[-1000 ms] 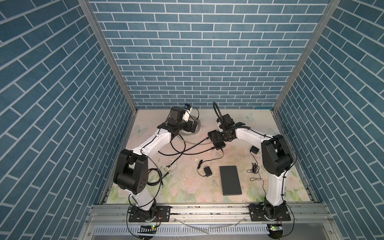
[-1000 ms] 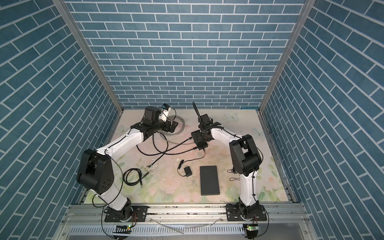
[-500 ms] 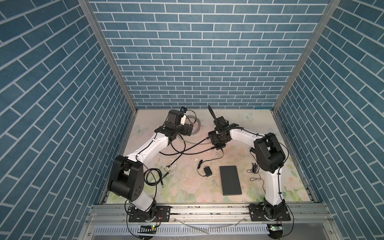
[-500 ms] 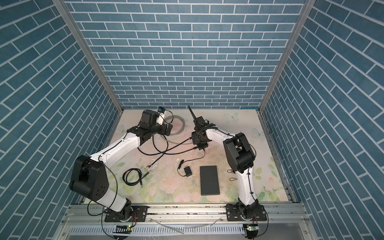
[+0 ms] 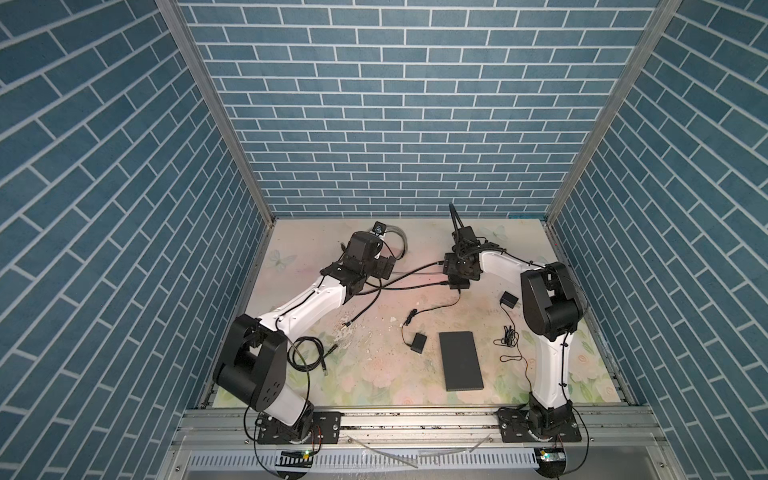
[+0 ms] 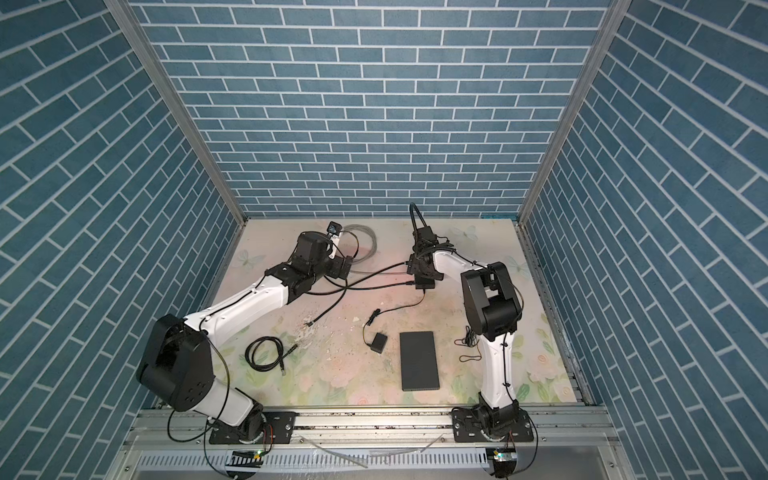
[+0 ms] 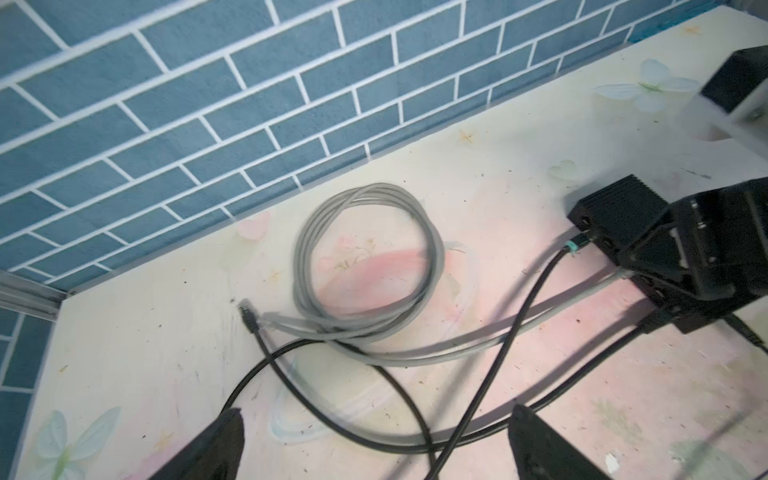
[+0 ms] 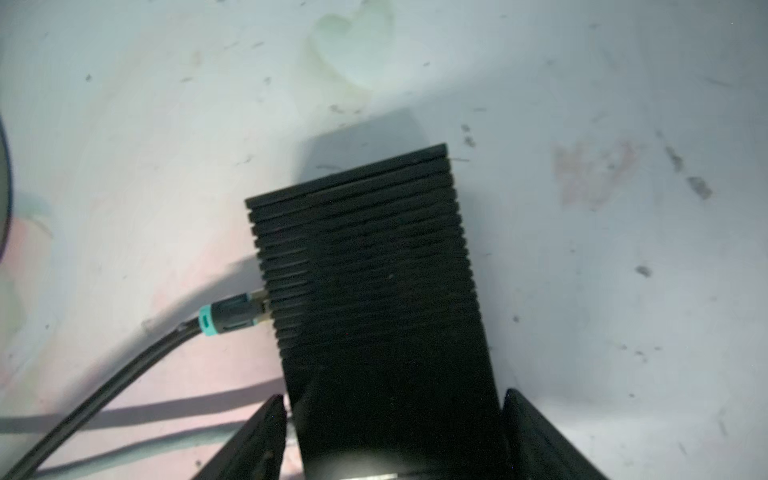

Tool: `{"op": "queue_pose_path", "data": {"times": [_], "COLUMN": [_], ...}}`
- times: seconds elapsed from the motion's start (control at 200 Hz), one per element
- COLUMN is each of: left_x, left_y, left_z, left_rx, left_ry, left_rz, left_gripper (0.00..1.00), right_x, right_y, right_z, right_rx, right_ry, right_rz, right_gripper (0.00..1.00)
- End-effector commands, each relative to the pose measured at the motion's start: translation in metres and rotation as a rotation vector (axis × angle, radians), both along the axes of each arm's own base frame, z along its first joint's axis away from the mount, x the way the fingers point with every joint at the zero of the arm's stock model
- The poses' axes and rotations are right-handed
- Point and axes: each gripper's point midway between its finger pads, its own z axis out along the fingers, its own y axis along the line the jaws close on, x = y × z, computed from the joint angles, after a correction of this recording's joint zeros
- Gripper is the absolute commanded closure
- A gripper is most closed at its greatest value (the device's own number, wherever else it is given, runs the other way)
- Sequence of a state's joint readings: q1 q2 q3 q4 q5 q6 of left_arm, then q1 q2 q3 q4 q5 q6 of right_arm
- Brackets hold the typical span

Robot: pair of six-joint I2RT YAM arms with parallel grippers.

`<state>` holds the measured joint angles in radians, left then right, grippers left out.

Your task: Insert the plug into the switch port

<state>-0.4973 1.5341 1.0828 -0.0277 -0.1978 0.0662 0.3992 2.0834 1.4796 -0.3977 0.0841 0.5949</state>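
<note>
Enclosing floral tabletop [image 5: 374,382]: prob. printed brick walls [image 5: 395,124]

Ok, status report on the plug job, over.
Left gripper open, empty. Right gripper around switch. Teal-ringed plug in its side port. Loose cables lie alongside.

The switch [image 8: 374,270] is matt black with parallel ribs. The plug [image 8: 232,318] at its side is black with a teal ring. Near the switch, a pale grey cable coil [image 7: 365,266] lies on a pastel flower-and-butterfly table [image 5: 374,370], within blue, white-jointed brick walls [image 5: 374,104].
</note>
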Motion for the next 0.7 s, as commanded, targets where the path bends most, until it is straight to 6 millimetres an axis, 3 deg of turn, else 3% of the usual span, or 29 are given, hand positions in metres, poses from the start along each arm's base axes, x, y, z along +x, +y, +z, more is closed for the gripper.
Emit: {"op": "queue_pose_path", "data": {"times": [0.0,0.195,0.4,0.595,0.695], "left_x": [0.009,-0.001,-0.038,-0.096,-0.132], "left_y": [0.011,-0.007,-0.044,-0.084,-0.098], "left_z": [0.026,0.010,-0.014,-0.045,-0.065], "left_rx": [0.011,-0.001,-0.075,-0.028,-0.013], "left_ry": [-0.141,-0.015,0.116,0.255,0.351], "left_rz": [0.046,-0.062,-0.155,-0.221,-0.240], "left_gripper": [0.00,0.02,0.11,0.17,0.33], "right_x": [-0.009,-0.011,-0.028,-0.058,-0.077], "right_y": [-0.020,-0.012,-0.017,-0.031,-0.041], "right_z": [-0.006,0.018,0.056,0.064,0.061], "right_rx": [0.029,0.079,0.068,0.027,0.020], "right_ry": [0.018,-0.028,-0.068,-0.042,-0.019], "right_rz": [-0.131,-0.066,0.006,0.050,0.054], "right_gripper": [0.18,0.13,0.08,0.08,0.10]}}
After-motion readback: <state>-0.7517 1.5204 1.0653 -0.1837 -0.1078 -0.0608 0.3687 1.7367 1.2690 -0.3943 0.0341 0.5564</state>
